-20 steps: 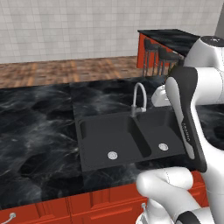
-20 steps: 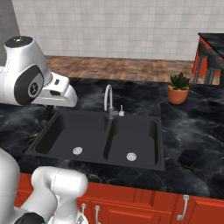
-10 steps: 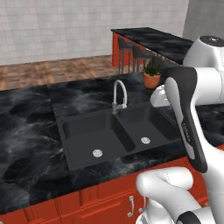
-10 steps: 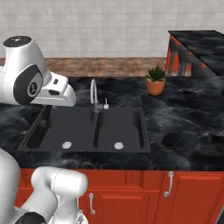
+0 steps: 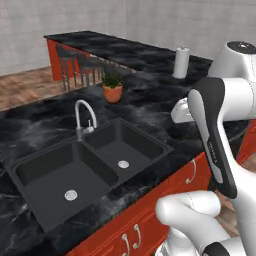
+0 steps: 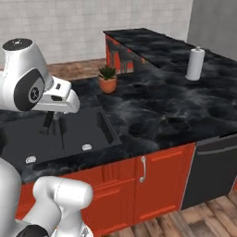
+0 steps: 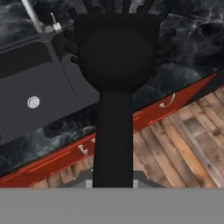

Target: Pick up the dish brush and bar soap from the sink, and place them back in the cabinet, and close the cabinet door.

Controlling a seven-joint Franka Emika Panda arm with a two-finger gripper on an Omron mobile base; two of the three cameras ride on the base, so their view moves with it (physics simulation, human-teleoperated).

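My gripper [image 7: 113,181] is shut on the dish brush [image 7: 116,57]. The brush's black handle rises straight from the fingers to its round bristly head. It hangs above the front edge of the counter, right of the black double-basin sink [image 7: 26,78]. In the left base view both basins of the sink [image 5: 50,175] show just their silver drains. In the right base view my white hand [image 6: 60,98] hovers over the sink [image 6: 88,129]. The bar soap, the cabinet and the cabinet door are out of view.
A silver faucet [image 5: 84,117] stands behind the sink. A potted plant [image 5: 112,89] [image 6: 108,79] and a paper towel roll [image 5: 181,62] [image 6: 195,63] sit on the black counter. Red base doors [image 6: 157,180], a dark appliance front [image 6: 210,171] and wood floor lie below.
The base has moved, so the whole scene has shifted: the sink and the plant slid left and the paper towel roll came into view. The brush stays in my grip.
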